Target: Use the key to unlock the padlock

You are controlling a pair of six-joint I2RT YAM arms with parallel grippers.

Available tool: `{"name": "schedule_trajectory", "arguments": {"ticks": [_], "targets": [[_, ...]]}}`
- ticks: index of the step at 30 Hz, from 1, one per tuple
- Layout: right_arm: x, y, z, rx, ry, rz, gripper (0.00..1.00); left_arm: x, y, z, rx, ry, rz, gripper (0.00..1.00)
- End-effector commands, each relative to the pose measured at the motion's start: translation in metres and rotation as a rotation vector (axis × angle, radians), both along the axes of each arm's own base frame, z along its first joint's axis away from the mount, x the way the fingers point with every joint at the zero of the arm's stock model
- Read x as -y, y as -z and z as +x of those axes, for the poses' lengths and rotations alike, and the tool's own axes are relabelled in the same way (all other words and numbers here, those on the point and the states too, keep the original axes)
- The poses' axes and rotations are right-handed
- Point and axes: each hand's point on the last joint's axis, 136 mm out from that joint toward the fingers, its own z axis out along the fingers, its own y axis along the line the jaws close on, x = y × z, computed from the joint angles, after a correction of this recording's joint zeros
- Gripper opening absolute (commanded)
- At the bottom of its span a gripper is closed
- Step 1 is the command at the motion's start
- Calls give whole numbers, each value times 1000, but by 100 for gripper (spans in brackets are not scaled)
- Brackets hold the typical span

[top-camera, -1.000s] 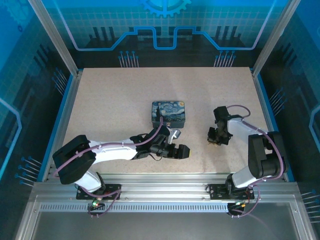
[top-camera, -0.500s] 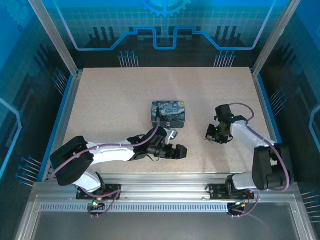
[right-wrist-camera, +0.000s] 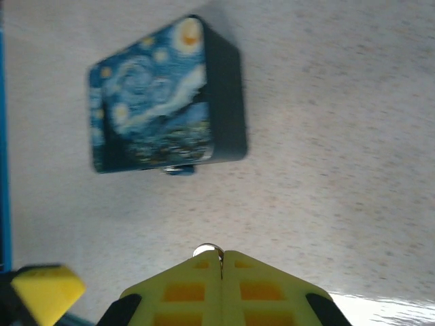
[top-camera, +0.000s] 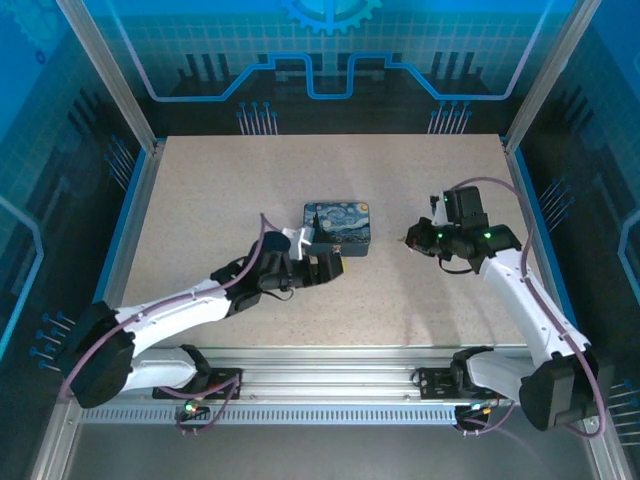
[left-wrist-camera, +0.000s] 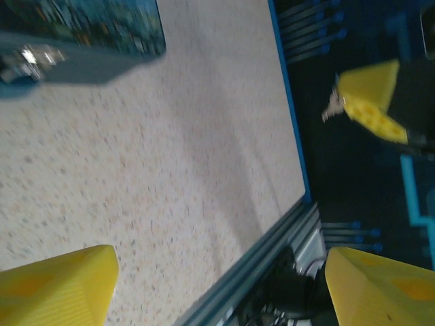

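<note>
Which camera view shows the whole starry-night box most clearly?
The right wrist view: the box is whole and near, its painted lid and one dark wall visible, with the padlock at the lid's lower edge. The top external view shows it small and partly covered by the left gripper. The left wrist view catches one blurred corner.

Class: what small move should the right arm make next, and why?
Probably ease the right gripper toward the padlock. It is shut on the key, whose tip faces the starry-night box, with bare table between key and lock.
</note>
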Motion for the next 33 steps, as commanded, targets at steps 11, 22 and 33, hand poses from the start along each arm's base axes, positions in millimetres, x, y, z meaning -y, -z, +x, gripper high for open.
{"name": "schedule_trajectory", "arguments": {"ticks": [11, 22, 33], "targets": [[-98, -73, 1, 132, -174, 196, 0, 9, -102, 40, 208, 5, -119, 62], [-119, -81, -4, 139, -215, 256, 0, 21, -114, 42, 217, 44, -166, 50], [-125, -82, -10, 135, -231, 270, 0, 23, -120, 44, 237, 51, -171, 29]]}}
